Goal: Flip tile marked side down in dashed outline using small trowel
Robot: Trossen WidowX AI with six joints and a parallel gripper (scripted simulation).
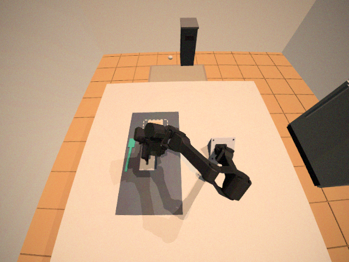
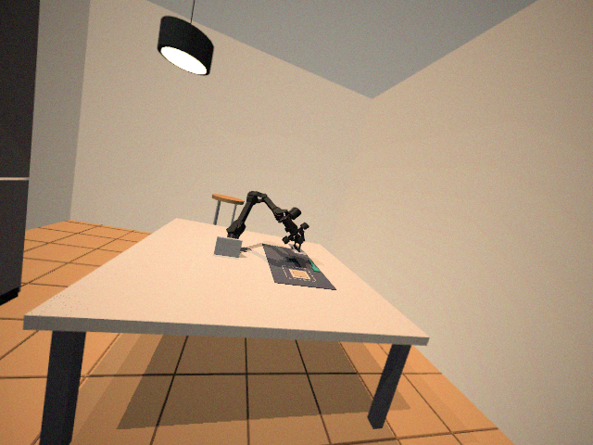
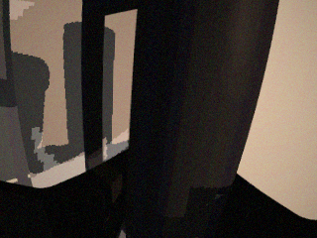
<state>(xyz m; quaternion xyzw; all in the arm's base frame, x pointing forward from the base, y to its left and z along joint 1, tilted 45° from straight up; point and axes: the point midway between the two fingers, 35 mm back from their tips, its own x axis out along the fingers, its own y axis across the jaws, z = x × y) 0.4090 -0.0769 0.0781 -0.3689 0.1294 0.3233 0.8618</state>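
Tool (image 1: pixel 146 162) (image 2: pixel 298 249) (image 3: pixel 172 155) gripping unidentified thing. Tile (image 1: pixel 155 122) (image 2: pixel 300 274) looking stiff, probably light; green trowel-like implement (image 1: pixel 128 155) (image 2: pixel 314 266) offering slim handle for grasping.

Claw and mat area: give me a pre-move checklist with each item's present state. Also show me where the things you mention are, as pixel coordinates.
1. Claw (image 1: pixel 146 162) (image 2: pixel 298 249) shut on something: ok.
2. Held item identified: cannot tell; too dark and small.
3. Teal flat-headed tool (image 1: pixel 131 142) (image 2: pixel 314 267) on the mat (image 1: pixel 152 201) (image 2: pixel 321 283), off the tan square (image 1: pixel 155 122) (image 2: pixel 299 273): ok.
4. Tan square inside the dashed outline (image 1: pixel 155 119) (image 2: pixel 284 273): ok.
5. Marked side down: cannot tell.
6. Arm (image 1: pixel 194 158) (image 2: pixel 269 202) clear of the mat: not ok; it reaches over it.
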